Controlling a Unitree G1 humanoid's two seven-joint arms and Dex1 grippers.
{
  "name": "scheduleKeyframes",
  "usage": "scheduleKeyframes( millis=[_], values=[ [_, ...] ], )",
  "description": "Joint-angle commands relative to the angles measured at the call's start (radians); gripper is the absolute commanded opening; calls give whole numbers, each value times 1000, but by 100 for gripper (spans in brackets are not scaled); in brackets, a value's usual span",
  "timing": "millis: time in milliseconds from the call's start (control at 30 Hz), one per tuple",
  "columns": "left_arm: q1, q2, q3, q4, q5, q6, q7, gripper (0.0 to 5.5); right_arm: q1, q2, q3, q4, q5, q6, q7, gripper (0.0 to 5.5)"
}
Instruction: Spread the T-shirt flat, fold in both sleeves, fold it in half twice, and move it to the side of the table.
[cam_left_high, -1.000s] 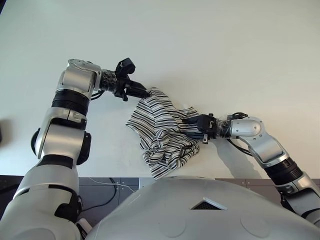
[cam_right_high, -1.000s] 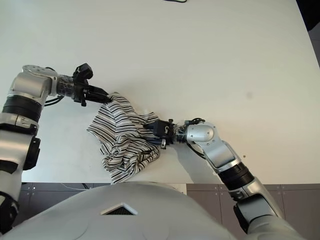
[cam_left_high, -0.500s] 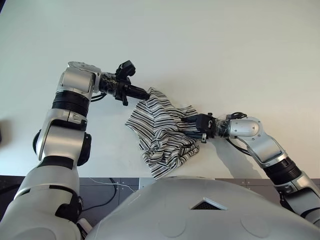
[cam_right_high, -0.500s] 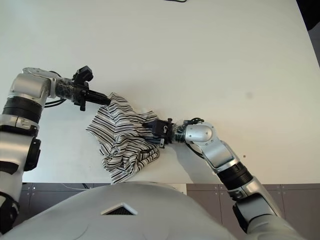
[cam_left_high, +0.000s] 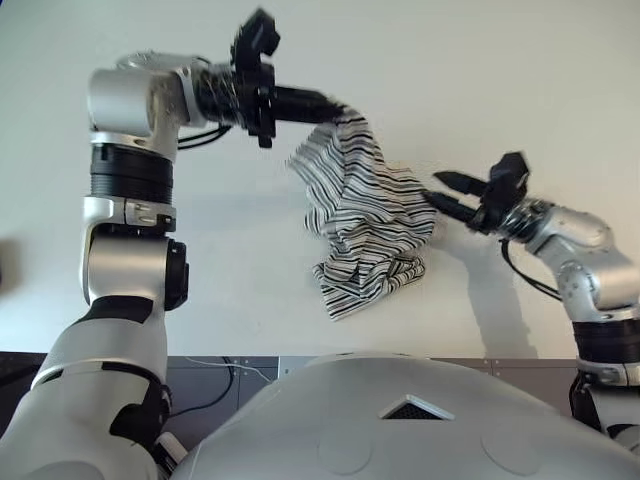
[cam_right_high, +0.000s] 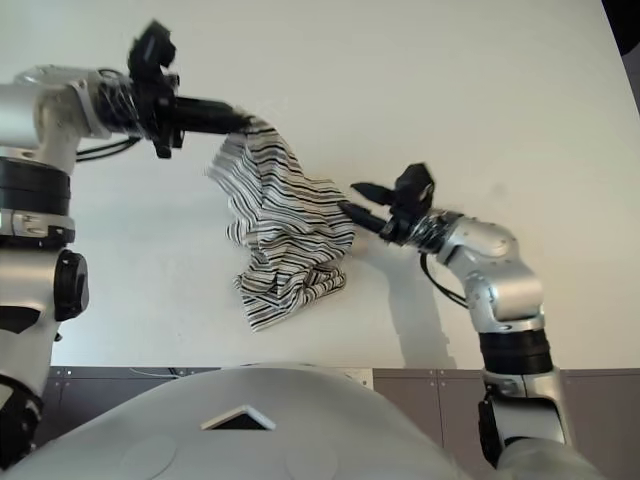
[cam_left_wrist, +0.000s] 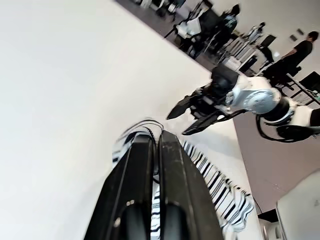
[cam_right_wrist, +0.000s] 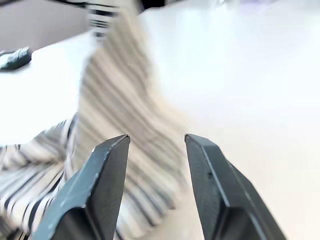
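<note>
The black-and-white striped T-shirt (cam_left_high: 370, 215) hangs crumpled from my left gripper (cam_left_high: 335, 108), which is shut on its upper edge and holds it raised over the white table (cam_left_high: 520, 70). The shirt's lower folds (cam_right_high: 285, 290) bunch near the table's front edge. In the left wrist view the shut fingers (cam_left_wrist: 170, 165) pinch striped cloth (cam_left_wrist: 220, 192). My right gripper (cam_left_high: 440, 190) stands open just beside the shirt's right edge, holding nothing. In the right wrist view the open right gripper (cam_right_wrist: 157, 140) faces the hanging cloth (cam_right_wrist: 115, 100).
The table's front edge (cam_left_high: 200, 352) runs close to the robot, with a grey floor and a cable below it. Bare tabletop stretches behind and to the right of the shirt. A small dark object (cam_right_wrist: 15, 57) lies far off on the table.
My left gripper has lifted the shirt up off the table. My right gripper has let go of the cloth, opened, and risen to the shirt's right side.
</note>
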Motion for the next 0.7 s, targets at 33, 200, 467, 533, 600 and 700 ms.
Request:
scheduleKeyframes(
  millis=[33, 200, 467, 533, 600, 700],
  values=[
    [265, 347, -54, -541, -170, 6, -143, 13, 23, 16, -115, -22, 63, 52, -62, 204],
    [748, 758, -386, -458, 365, -902, -174, 13, 42, -20, 1, -27, -81, 9, -54, 204],
    [818, 735, -444, -344, 617, -1222, -68, 13, -218, 5, 158, 57, -147, 65, 69, 204],
    [822, 698, -434, -328, 575, -1212, -62, 13, -273, 26, 184, 106, -147, 90, 95, 204],
    [780, 599, -395, -434, 295, -886, -80, 13, -270, 35, 186, 126, -152, 87, 96, 204],
    [560, 380, -297, -418, 24, -467, 35, 13, -245, 42, 98, 140, -98, 100, 77, 204]
  ],
)
